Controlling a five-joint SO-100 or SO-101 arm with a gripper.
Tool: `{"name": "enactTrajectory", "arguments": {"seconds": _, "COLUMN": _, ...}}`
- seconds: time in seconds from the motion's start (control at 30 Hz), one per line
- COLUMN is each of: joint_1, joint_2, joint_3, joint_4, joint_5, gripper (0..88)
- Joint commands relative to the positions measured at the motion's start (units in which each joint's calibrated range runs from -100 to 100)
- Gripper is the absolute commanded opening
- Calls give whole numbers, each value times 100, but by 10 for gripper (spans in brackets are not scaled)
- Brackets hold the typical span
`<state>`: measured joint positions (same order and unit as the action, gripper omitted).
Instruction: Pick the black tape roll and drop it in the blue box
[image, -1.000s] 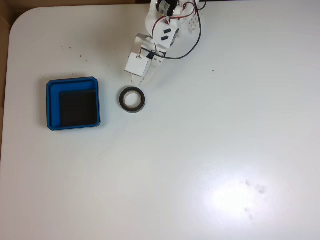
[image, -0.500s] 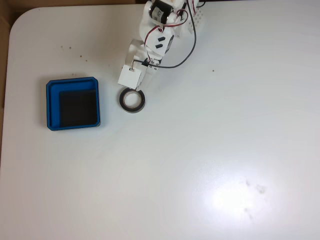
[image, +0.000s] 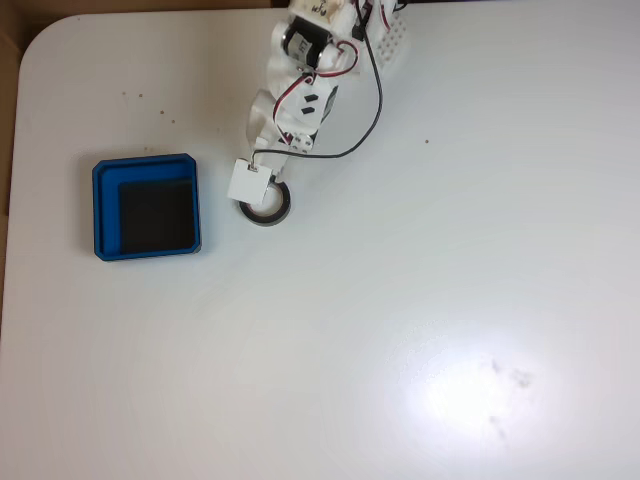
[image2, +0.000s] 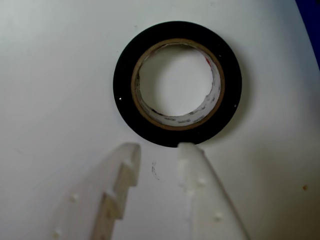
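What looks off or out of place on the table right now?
Nothing stands out. The tape roll lies flat and whole, the blue box sits upright and empty, and the gripper is open just short of the roll.

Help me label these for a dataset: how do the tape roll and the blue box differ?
The tape roll is a round black ring with an open centre and pale core; the blue box is a square tray with a raised blue rim and black floor. The roll is clearly smaller than the box. The gripper hangs beside the roll; the box sits apart. Both lie flat on the white table.
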<state>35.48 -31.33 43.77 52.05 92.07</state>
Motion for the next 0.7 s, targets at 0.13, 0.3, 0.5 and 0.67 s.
{"name": "enactTrajectory", "arguments": {"seconds": 0.13, "joint_1": -172, "joint_2": 6, "joint_3": -414, "joint_4": 26, "joint_5": -13, "gripper": 12}}
{"name": "enactTrajectory", "arguments": {"seconds": 0.3, "joint_1": -192, "joint_2": -3, "joint_3": -414, "joint_4": 26, "joint_5": -22, "gripper": 12}}
{"name": "enactTrajectory", "arguments": {"seconds": 0.5, "joint_1": -192, "joint_2": 23, "joint_3": -837, "joint_4": 26, "joint_5": -22, "gripper": 12}}
{"name": "enactTrajectory", "arguments": {"seconds": 0.67, "joint_1": -201, "joint_2": 56, "joint_3": -864, "joint_4": 26, "joint_5": -22, "gripper": 12}}
